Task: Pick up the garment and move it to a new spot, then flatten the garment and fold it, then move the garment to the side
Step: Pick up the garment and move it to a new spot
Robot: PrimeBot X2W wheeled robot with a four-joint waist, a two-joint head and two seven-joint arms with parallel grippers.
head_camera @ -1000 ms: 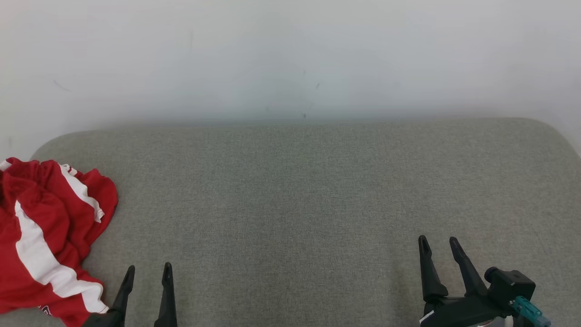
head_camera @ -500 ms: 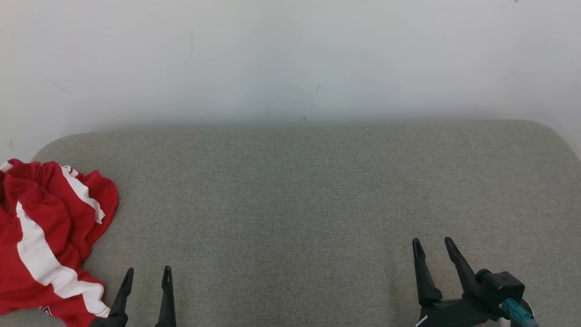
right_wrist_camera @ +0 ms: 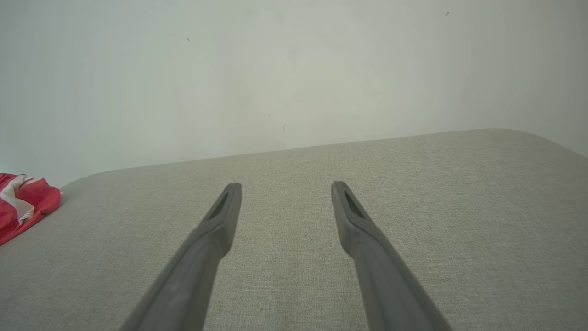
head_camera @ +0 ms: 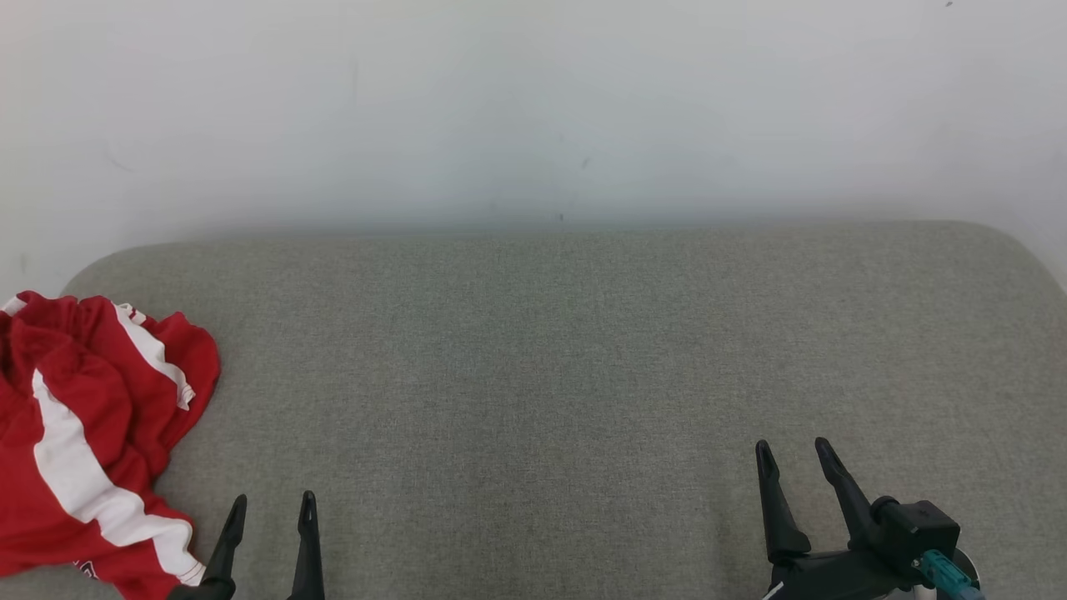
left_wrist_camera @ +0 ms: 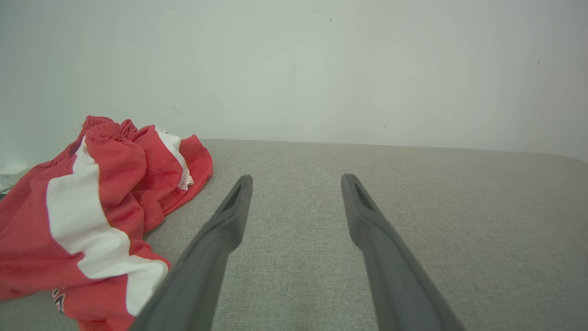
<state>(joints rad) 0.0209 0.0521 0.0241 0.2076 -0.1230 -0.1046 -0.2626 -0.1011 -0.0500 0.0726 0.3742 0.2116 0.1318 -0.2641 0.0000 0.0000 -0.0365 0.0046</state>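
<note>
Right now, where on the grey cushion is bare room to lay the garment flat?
The whole middle and right of the cushion is bare: from the crumpled red garment at its left end across to its rounded right edge, and back to the white wall. Only the left end is crowded.

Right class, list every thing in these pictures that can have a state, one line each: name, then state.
garment: crumpled in a heap, not folded, lying at the left end of the cushion, not held
left gripper: open, empty, just right of the garment
right gripper: open, empty, above the right part of the cushion, far from the garment
</note>
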